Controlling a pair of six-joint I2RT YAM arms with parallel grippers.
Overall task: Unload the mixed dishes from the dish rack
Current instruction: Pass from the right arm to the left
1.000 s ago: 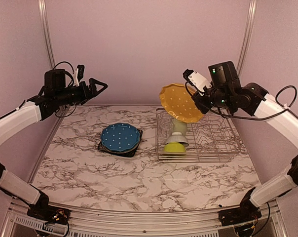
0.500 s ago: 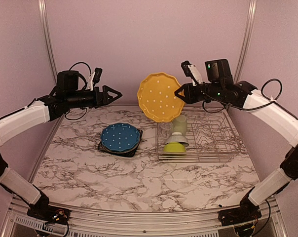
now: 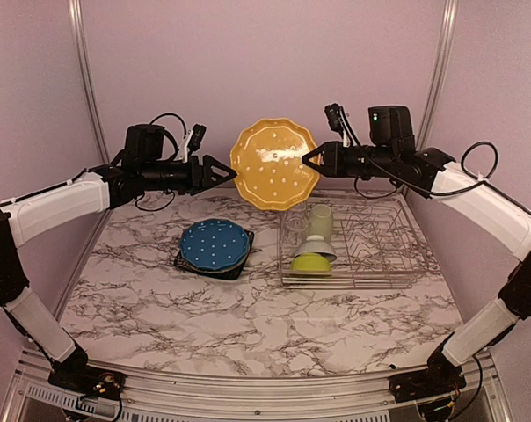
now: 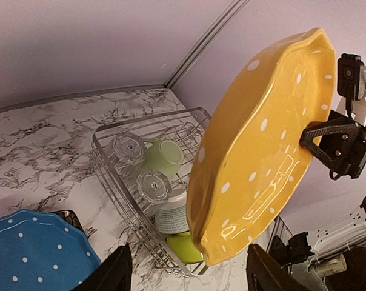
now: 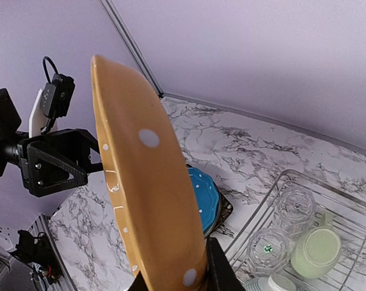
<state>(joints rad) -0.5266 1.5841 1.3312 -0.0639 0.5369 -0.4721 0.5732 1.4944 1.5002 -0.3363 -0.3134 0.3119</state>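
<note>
My right gripper (image 3: 311, 161) is shut on the right rim of the orange dotted plate (image 3: 274, 164) and holds it upright in the air, left of the dish rack (image 3: 397, 264). In the right wrist view the plate (image 5: 146, 188) sits between the jaws. My left gripper (image 3: 226, 173) is open at the plate's left rim. In the left wrist view the plate's lower edge (image 4: 231, 242) lies between the spread fingers (image 4: 110, 276). The blue plate (image 3: 214, 244) lies on the dark square plate (image 3: 241, 269). The rack holds a pale green mug (image 3: 320, 220), clear glasses (image 3: 294, 229), a small white bowl (image 3: 321, 249) and a lime green bowl (image 3: 310, 262).
The rack's right half (image 3: 380, 237) shows only upright tines. The stacked plates lie left of the rack on the marble table (image 3: 248, 325). Purple walls and metal corner posts (image 3: 83, 70) close in the back and sides.
My right arm has carried the orange plate left, away from above the rack. My left arm has reached right, and its open jaws are now at the plate's left rim.
</note>
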